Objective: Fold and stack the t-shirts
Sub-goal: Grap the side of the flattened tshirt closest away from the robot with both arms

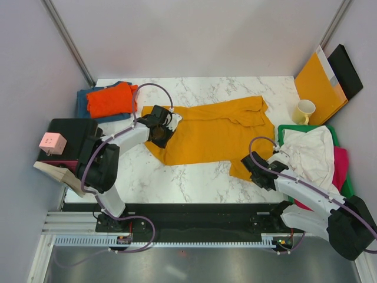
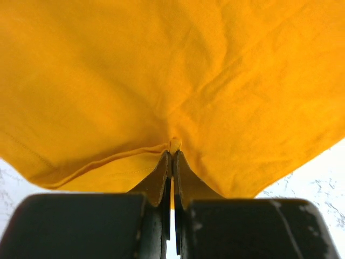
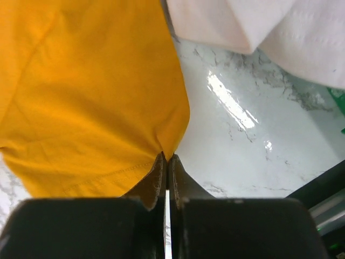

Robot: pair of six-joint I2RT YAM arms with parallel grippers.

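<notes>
Left gripper (image 2: 172,154), closest to its wrist camera: the two fingers are pressed together on a small pinch of the yellow t-shirt (image 2: 178,81), close to a stitched edge, and the cloth fans out from the fingertips. Right gripper (image 3: 166,157): its fingers are likewise closed on a hemmed corner of the same shirt, with the marble surface (image 3: 242,140) just beside it and the white t-shirt (image 3: 280,27) beyond. Seen from above, the yellow shirt lies spread across the middle of the surface, crumpled at its far right end. The left gripper holds its left end and the right gripper its near right corner. At the far left corner a folded orange t-shirt (image 1: 109,99) rests on a teal-blue t-shirt (image 1: 82,109). At the right edge the white shirt is heaped over a magenta t-shirt (image 1: 340,165) and something green (image 1: 288,128). A pale yellow mug (image 1: 304,111) stands between the yellow shirt and an orange-brown envelope (image 1: 318,82) at the far right corner
</notes>
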